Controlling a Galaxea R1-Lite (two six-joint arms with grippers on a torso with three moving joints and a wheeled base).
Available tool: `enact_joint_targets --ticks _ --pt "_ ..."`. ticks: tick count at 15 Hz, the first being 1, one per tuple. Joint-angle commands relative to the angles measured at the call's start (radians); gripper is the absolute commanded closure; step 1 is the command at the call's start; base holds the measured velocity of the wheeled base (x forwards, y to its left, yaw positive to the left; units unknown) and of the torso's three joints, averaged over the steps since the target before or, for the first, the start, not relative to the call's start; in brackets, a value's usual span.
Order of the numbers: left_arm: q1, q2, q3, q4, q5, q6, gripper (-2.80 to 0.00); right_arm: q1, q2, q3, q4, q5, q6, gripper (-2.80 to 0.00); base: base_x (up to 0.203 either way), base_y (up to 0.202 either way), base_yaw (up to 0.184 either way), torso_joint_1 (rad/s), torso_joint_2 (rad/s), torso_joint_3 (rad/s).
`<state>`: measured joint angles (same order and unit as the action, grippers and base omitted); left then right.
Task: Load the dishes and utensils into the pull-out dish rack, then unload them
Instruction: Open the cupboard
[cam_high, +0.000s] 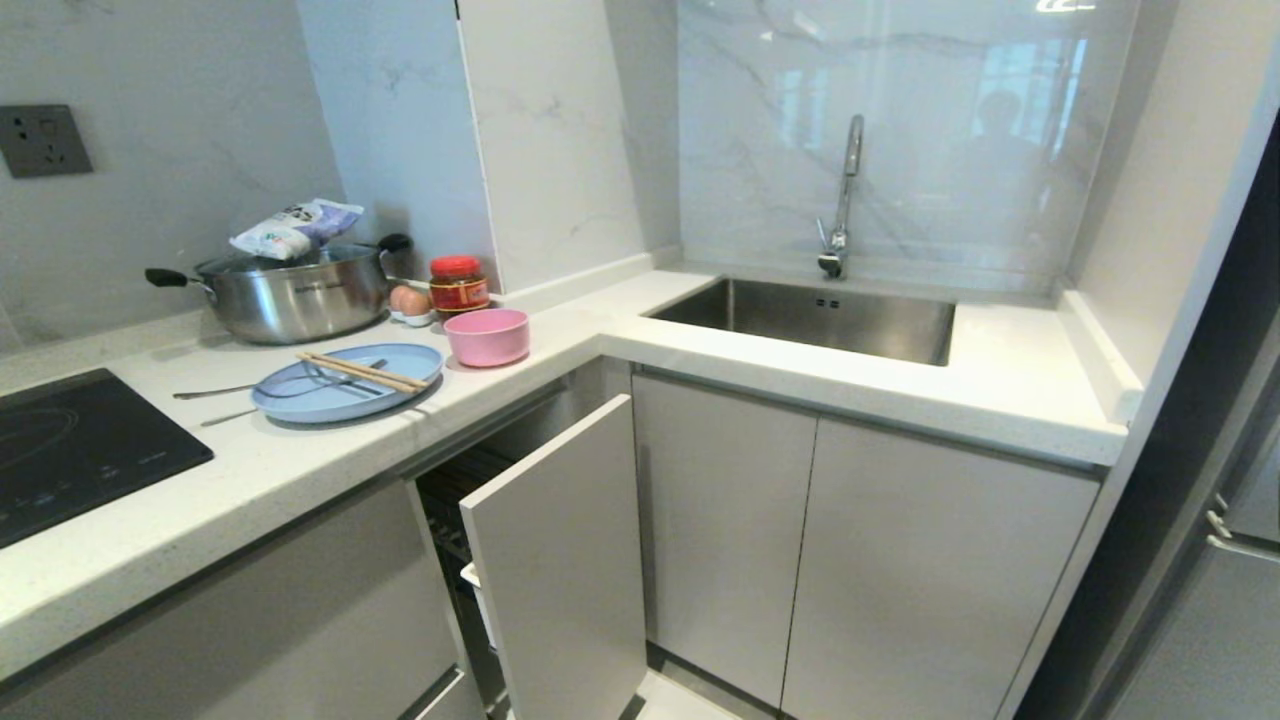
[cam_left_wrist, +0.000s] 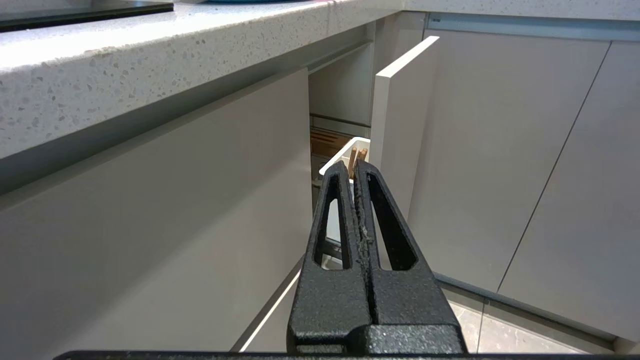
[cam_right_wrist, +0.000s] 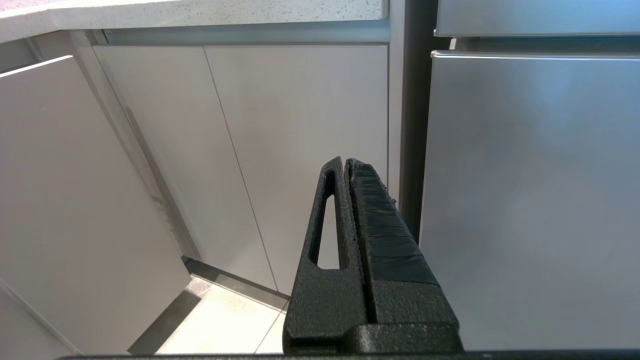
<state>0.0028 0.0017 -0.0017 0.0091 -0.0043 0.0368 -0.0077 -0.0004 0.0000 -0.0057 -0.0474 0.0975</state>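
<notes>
Presently, grippers: left gripper (cam_left_wrist: 354, 167) and right gripper (cam_right_wrist: 346, 164) pinched closed, empty, parked low.
Rack: pull-out dish rack (cam_high: 470, 520) partly extended.
Risk: chopsticks (cam_high: 362, 372) may roll off plate (cam_high: 345, 392) when lifted.

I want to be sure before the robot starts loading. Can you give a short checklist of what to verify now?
1. Rack front panel pulled out: ok, partly; how far, cannot tell.
2. Blue plate on counter, reachable: ok.
3. Chopsticks and fork resting on plate: ok.
4. Pink bowl upright beside plate: ok.
5. Left gripper and right gripper shut, empty: ok, must open first.
6. Utensil cup free: not ok, wooden sticks inside.
</notes>
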Motion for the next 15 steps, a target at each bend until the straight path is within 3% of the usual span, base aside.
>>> enact_joint_targets --ticks 1,11,15 --pt "0.0 0.001 0.0 0.0 0.0 0.0 0.0 0.0 -0.004 0.0 0.0 0.0 0.001 0.0 0.0 0.0 0.0 0.0 0.0 0.0" --pt "0.0 0.0 -0.018 0.0 0.001 0.013 0.0 0.0 -0.004 0.001 0.0 0.0 0.001 0.0 0.0 0.0 0.0 0.0 0.0 0.0" --pt "-0.001 0.014 -0.343 0.084 0.0 0.013 0.0 0.0 -0.004 0.0 0.0 0.0 0.001 0.0 0.0 0.0 0.0 0.0 0.0 0.0"
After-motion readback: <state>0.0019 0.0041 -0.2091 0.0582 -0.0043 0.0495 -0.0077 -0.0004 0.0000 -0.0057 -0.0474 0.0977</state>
